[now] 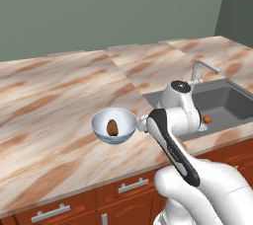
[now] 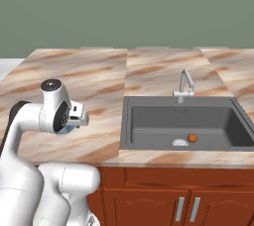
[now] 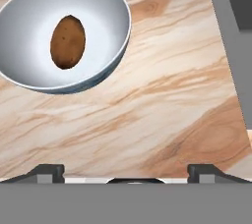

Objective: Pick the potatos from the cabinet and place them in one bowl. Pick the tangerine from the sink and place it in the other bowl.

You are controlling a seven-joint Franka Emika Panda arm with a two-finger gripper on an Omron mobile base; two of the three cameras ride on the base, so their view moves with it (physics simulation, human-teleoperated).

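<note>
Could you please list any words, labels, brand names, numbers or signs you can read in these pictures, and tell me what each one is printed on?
There are none to read: no text, label, number or sign stands on anything.
The pale bowl with the potato in it is plain.
The tangerine, the sink and its faucet are unmarked.
The marbled counter and the drawer fronts bear no writing.

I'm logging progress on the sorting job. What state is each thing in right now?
Potato: lying inside the pale bowl.
Pale bowl: upright on the counter, holding one potato.
Tangerine: in the sink, near the drain.
Sink: dry, faucet off.
Pincer: open, empty, above the counter.
</note>
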